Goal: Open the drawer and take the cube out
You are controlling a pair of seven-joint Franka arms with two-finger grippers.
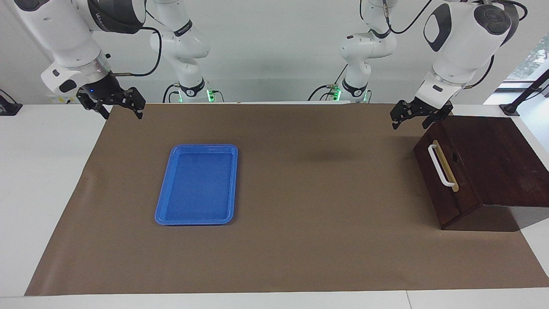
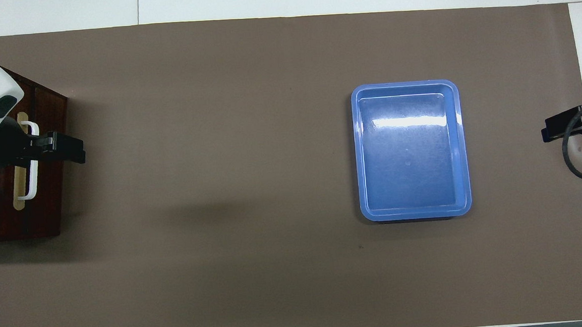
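Drawer (image 1: 446,171), shut, at the worktop's left-arm end; left gripper (image 1: 419,115) unclenched above: may miss the handle (image 1: 440,165).

There are two arms, each ending in one pincer: the left pincer (image 1: 410,116) and the right pincer (image 1: 116,105). One drawer (image 1: 444,168) shows, with one white handle (image 1: 440,165). One blue tray (image 1: 198,184) and one brown mat (image 1: 326,240) lie on one worktop (image 1: 43,180).

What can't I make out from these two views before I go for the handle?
- The cube: in neither view; the shut drawer would hide anything inside.
- Wooden box: overhead view's edge cuts it off.
- Handle: overhead, the left tool covers its middle.
- Right tool: overhead, mostly past the edge.
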